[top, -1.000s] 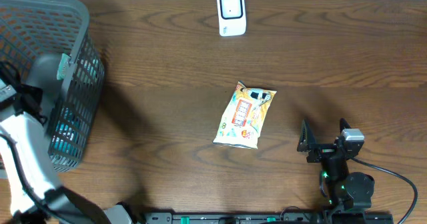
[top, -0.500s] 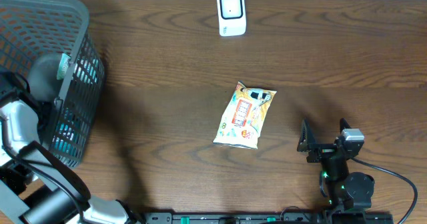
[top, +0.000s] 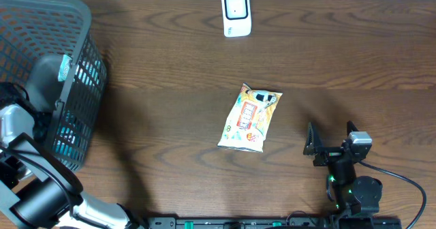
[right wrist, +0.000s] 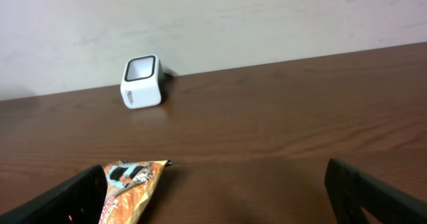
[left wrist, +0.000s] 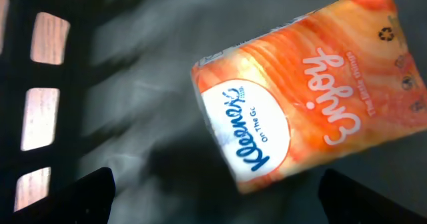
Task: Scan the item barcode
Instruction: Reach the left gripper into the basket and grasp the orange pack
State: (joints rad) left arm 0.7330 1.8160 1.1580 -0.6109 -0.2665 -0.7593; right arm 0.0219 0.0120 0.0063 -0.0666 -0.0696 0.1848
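Left gripper (left wrist: 213, 201) splayed over tissue pack (left wrist: 300, 97) (inside basket (top: 83, 16)), right gripper (top: 330, 140) agape near snack packet (top: 250, 118), scanner (top: 236, 13) beyond

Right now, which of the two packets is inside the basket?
The orange Kleenex pack, lying on the floor of the grey basket; the yellow snack packet lies outside on the wooden table.

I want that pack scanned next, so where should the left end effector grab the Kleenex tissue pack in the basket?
Probably across its short width, near the middle, coming straight down from above. The Kleenex tissue pack lies flat on the basket floor, turned diagonally to the open left end effector, so the wrist would need rotating until it straddles the long edges.
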